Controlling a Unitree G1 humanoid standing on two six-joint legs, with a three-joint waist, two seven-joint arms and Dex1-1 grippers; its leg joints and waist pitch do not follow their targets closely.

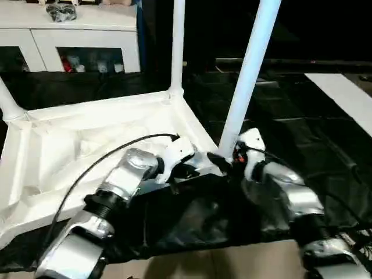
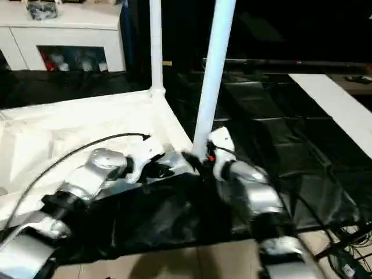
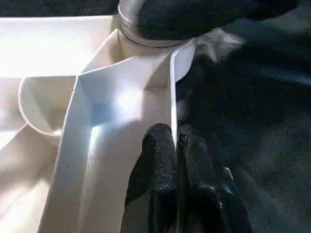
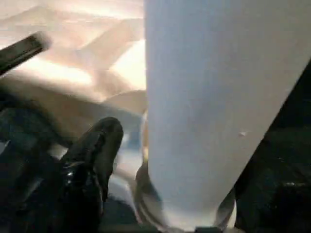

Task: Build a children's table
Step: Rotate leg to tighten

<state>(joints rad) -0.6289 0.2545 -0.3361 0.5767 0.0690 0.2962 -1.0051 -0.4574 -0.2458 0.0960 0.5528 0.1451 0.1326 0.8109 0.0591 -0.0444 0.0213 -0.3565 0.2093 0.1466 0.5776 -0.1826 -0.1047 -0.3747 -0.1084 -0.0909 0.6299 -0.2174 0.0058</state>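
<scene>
White smooth tapered leg (image 1: 247, 75) stands in ribbed tabletop (image 1: 70, 145).

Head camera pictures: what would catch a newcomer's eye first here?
The white tabletop lies upside down on black sheeting, and the nearest leg rises tilted from its near corner. The right gripper sits at that leg's base, while the left gripper pinches the tabletop's thin rim beside it. Another leg stands upright at the far corner.

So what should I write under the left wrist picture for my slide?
Left gripper pinching the white tabletop rim, beside the corner socket where a leg stands.
</scene>
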